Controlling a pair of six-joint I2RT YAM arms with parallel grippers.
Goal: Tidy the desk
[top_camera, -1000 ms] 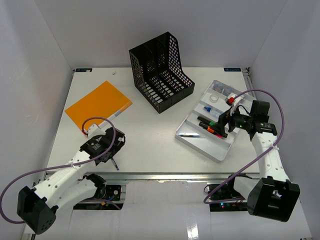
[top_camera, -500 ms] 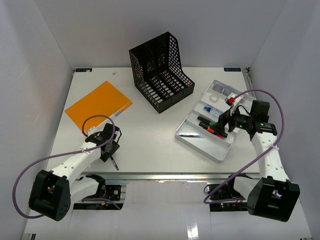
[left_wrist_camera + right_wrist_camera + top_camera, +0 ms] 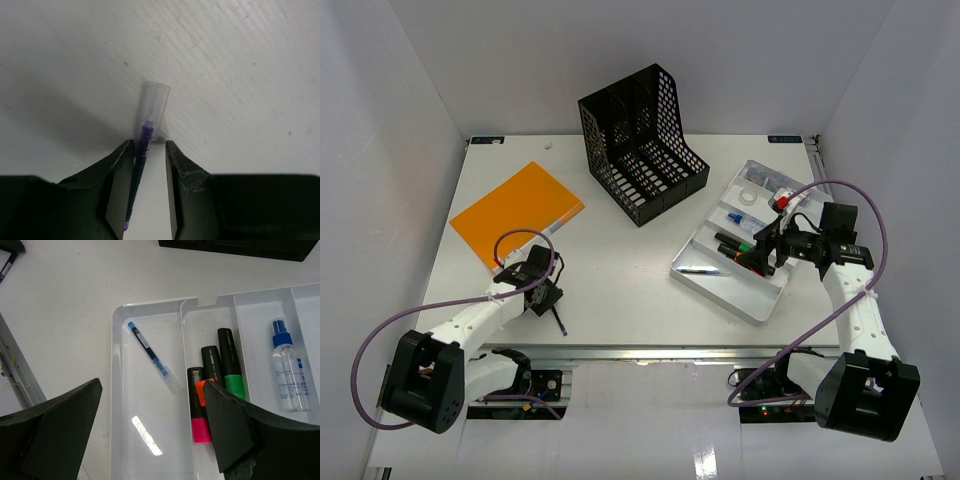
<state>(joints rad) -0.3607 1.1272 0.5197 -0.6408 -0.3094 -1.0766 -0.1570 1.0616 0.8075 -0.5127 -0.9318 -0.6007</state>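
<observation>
Surface [image 3: 620, 285]: big flat white top, fills the top view under everything. Alu rail [image 3: 650, 350] runs along near edge, just ahead of my arm bases. Matte, faint specks & scuffs close up.
Pen [image 3: 144, 145]: lies on surface, L side, near the rail. Slim round purple barrel; clear plastic cap sticks out past my tips. Smooth, prob. slick.
L claw [image 3: 148, 150]: down at the surface, jaws narrow but not clamped. Pen sits betw. fingers, hugging one, gap to the other.
Risk 1: pen off-centre, so closing may roll or flick it out, maybe toward rail.
Risk 2: tips very low; could scrape surface, or pinch only the cap, which might slide off.
R claw [image 3: 152, 395]: spread wide, holding nothing, hovering over tray.
Tray [image 3: 116, 365]: pale, glossy, rounded compartments, R side of surface. Blue pen [image 3: 150, 356] in end slot, highlighters [image 3: 231, 365] next slot, spray bottle [image 3: 286, 375] beyond.
Risk 3: tray looks light; a low pass could shove it.
Elsewhere: black perforated file rack [image 3: 640, 140] far centre; orange folder [image 3: 515, 210] flat, far L.
</observation>
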